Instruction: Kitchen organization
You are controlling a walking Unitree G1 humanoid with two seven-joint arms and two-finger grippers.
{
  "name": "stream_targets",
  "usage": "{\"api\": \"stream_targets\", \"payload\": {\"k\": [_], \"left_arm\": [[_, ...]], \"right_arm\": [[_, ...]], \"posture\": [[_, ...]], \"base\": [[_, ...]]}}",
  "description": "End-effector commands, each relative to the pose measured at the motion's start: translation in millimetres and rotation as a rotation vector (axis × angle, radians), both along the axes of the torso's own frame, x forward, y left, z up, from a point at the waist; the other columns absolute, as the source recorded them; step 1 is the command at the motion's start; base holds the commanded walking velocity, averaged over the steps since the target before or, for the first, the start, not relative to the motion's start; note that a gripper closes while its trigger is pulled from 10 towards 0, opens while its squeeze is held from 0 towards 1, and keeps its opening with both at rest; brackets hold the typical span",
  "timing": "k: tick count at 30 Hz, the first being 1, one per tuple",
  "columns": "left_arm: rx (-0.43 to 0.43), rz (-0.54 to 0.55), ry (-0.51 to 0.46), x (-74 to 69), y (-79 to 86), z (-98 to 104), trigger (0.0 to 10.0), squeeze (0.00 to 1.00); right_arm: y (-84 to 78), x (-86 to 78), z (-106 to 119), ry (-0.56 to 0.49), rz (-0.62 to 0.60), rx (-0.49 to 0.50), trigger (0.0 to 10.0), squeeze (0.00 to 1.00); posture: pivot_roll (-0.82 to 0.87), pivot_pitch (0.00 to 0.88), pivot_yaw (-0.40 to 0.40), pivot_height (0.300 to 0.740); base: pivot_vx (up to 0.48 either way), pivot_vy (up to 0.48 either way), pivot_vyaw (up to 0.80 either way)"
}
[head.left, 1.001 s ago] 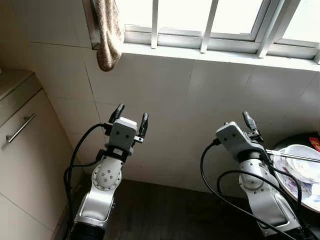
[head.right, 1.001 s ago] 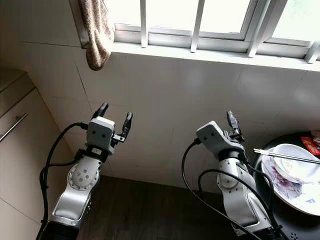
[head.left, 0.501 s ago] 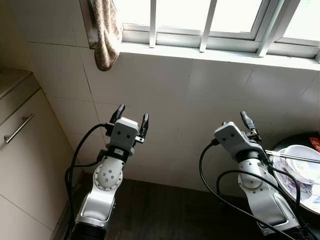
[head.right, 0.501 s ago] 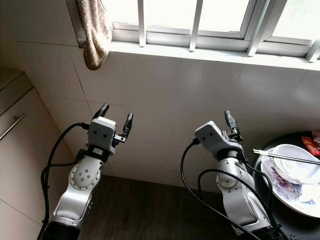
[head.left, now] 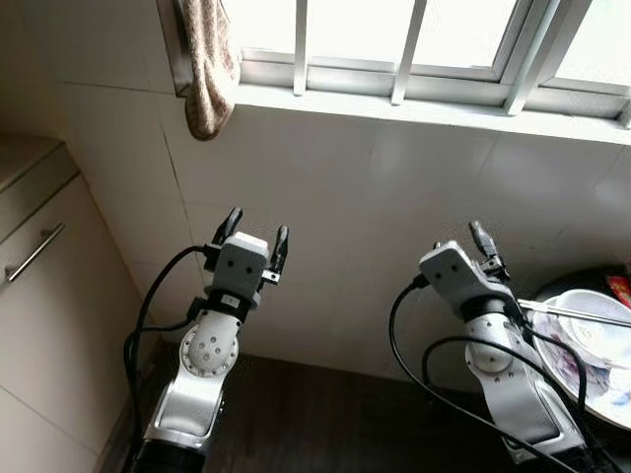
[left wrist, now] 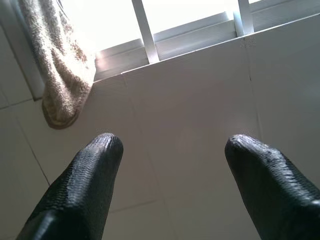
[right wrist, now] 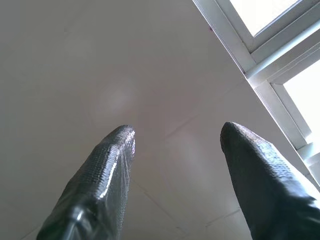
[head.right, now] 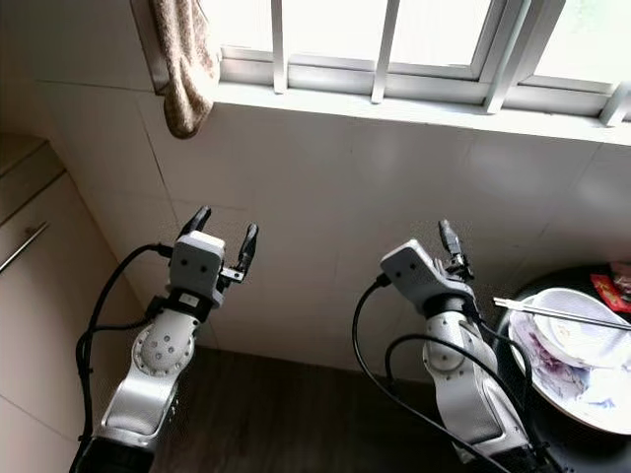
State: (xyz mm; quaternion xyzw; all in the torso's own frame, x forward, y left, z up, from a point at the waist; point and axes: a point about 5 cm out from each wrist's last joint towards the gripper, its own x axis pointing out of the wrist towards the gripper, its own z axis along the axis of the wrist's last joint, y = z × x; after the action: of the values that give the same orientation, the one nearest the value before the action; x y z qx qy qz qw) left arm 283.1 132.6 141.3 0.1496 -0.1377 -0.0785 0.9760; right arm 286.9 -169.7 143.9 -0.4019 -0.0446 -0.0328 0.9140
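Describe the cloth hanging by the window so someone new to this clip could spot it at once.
Start at the barred window along the top of the head views, above the white tiled wall. At its left end, a brownish towel hangs down past the sill. It is the one soft, fuzzy thing there; everything around it is hard white frame and tile.

Left arm: silver, jointed, raised from the lower left, black cable looping beside it.
Left gripper [head.left: 254, 237]: two long black fingers pointing up, spread apart, holding nothing.
Right arm: silver, bent upward, black cables curling around it.
Right gripper [right wrist: 175, 165]: black fingers [right wrist: 102, 175] parted, holding nothing, angled up.
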Motion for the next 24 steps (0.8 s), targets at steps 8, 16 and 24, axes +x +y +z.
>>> {"api": "stream_targets", "payload": {"k": [8, 16, 24], "left_arm": [[-0.020, -0.019, -0.011, -1.3, -6.0, 3, 10.0, 0.00], [-0.035, -0.010, -0.003, -0.7, -4.7, 2, 10.0, 0.00], [-0.036, -0.010, 0.006, -0.5, -5.4, 0, 10.0, 0.00]], "right_arm": [[-5.0, 0.5, -2, 0.011, -0.012, -0.005, 10.0, 0.00], [2.8, 1.0, -7, 0.040, 0.056, -0.040, 10.0, 0.00], [0.9, -1.2, -28, 0.153, 0.040, -0.168, 10.0, 0.00]], "posture": [[0.05, 0.000, -0.055, 0.740], [0.05, 0.000, -0.056, 0.740], [0.05, 0.000, -0.056, 0.740]], "base": [[0.000, -0.112, 0.00], [0.000, 0.000, 0.00], [0.000, 0.000, 0.00]]}}
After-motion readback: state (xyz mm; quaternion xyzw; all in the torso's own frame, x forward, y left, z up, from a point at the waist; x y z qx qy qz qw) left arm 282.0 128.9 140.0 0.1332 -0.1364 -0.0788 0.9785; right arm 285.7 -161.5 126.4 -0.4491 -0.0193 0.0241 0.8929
